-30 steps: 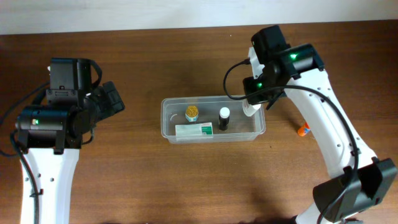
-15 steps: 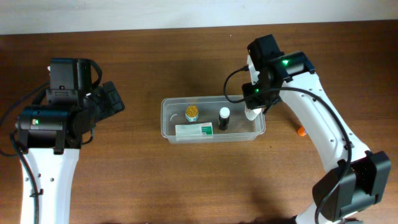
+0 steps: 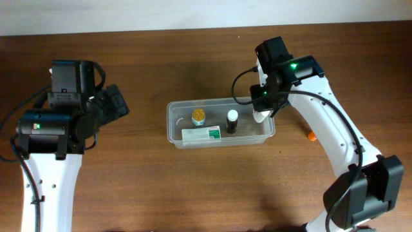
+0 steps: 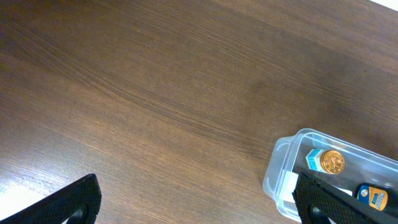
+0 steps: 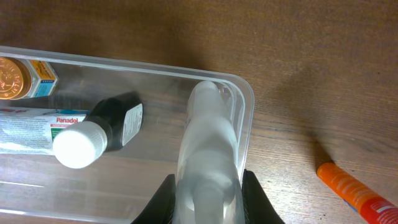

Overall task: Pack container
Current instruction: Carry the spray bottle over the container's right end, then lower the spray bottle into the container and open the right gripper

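Wood table (image 3: 193, 193), container (image 3: 171, 122); Panadol label (image 5: 69, 119) legible rt-wrist only

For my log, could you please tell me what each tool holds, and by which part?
The right tool grips a frosted white bottle by the end nearest its wrist; the left tool holds nothing.

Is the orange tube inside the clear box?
No, the orange tube stands on the wooden table, outside the container.
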Available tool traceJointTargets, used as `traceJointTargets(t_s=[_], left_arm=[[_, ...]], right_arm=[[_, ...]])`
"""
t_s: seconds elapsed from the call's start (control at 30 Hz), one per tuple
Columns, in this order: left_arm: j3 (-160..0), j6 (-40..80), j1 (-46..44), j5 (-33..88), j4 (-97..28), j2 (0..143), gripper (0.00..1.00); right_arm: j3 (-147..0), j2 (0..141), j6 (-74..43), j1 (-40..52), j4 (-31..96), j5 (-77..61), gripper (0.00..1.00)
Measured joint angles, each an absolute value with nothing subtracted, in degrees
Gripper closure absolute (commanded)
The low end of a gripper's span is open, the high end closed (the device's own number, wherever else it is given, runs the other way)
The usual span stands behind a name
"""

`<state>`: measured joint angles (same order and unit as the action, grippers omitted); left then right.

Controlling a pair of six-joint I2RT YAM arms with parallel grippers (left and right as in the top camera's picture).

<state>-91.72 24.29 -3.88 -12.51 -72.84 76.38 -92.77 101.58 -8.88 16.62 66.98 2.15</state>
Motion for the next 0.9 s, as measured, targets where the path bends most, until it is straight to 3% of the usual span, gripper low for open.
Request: traceJointTargets(t_s=[0.9], left_arm=[[-91.7, 24.3, -3.9, -12.5, -72.8, 76.4, 0.01]], right_arm=[[-88.0, 101.8, -9.2, 16.6, 61.4, 2.3, 0.84]])
